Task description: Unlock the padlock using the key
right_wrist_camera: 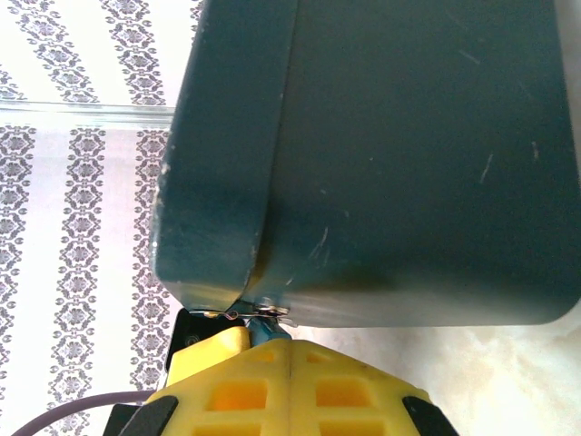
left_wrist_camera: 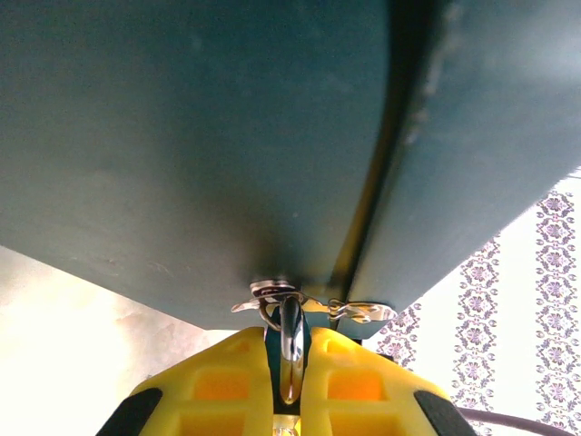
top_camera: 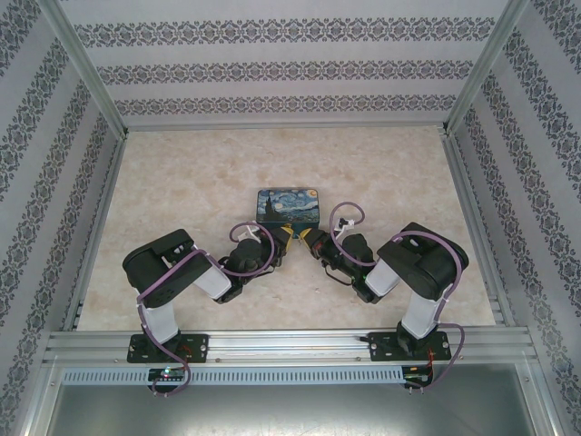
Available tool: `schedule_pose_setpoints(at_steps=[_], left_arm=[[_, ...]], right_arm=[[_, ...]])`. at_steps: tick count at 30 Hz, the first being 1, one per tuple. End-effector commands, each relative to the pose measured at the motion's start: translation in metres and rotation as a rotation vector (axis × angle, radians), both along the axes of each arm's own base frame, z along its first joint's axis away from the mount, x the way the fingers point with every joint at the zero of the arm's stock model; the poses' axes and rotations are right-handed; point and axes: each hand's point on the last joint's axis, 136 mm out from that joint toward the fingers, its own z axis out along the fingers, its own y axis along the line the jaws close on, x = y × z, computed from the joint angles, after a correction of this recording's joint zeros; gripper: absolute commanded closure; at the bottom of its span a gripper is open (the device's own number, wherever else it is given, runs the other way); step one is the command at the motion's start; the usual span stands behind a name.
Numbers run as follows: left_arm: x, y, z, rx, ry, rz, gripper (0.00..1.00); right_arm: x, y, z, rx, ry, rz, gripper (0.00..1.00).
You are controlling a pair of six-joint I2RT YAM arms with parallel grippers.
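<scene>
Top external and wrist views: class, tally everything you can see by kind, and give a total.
Robot arms: 2, left arm, right arm
Painted box: 1
Padlock: 1
Total: 4

Shiny metal piece (left_wrist_camera: 290,363) between left gripper (left_wrist_camera: 289,338) fingers — padlock or key, too blurred to tell. Bluish item (right_wrist_camera: 265,332) at right gripper (right_wrist_camera: 289,345) tips — largely hidden.
</scene>
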Motion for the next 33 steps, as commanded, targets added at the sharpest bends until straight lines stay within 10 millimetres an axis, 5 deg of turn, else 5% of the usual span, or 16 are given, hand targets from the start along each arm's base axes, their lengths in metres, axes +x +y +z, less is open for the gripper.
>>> schedule_pose_setpoints(at_steps=[1,14,30,33], left_arm=[[-0.029,-0.046,0.081,-0.218,-0.162,-0.223,1.0],[-0.031,-0.047,0.082,-0.218,-0.162,-0.232,1.0],[-0.026,-0.046,0.064,-0.185,-0.136,-0.206,1.0],[-0.023,-0.041,0.05,-0.146,-0.127,-0.174,1.0]], right_arm=[[-0.002,0.005,-0.011,-0.036,0.007,0.024,1.0],[0.004,-0.001,-0.008,-0.029,0.001,0.023,1.0],[0.0,0.021,-0.004,-0.019,-0.014,0.087,1.0],[0.0,0.015,-0.006,-0.025,-0.012,0.078,0.8]])
